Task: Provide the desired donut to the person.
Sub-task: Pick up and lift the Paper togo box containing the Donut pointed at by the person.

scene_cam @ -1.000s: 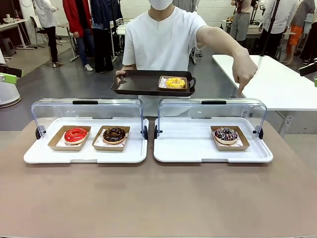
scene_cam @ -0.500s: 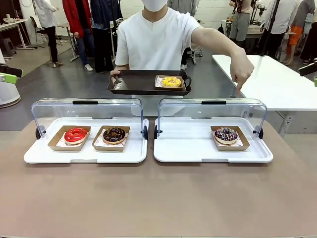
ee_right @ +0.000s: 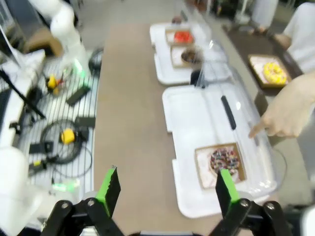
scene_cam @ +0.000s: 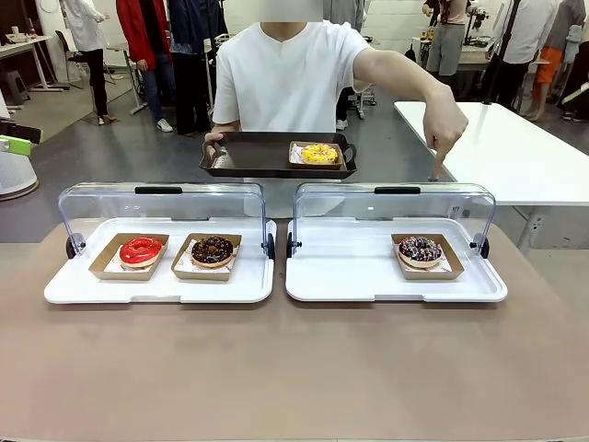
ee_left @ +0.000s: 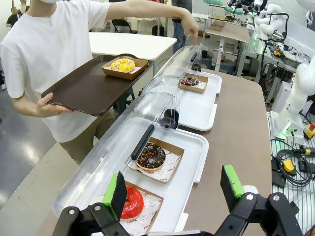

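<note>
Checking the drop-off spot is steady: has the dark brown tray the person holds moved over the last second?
Yes: the dark brown tray shifted slightly toward the robot's left, judged against the right-hand clear plastic lid.

The person [scene_cam: 293, 83] wears a plain white short-sleeved shirt [scene_cam: 276, 92] with no collar, and tan trousers [ee_left: 86, 140] show below it in the left wrist view. The left tool [ee_left: 174, 189] is black, its jointed links fastened with round silver bolts, with a flat, bright green pad [ee_left: 230, 181] on each finger. The right tool [ee_right: 167, 191] is built alike: black links, silver bolts, green pads [ee_right: 109, 189].
</note>
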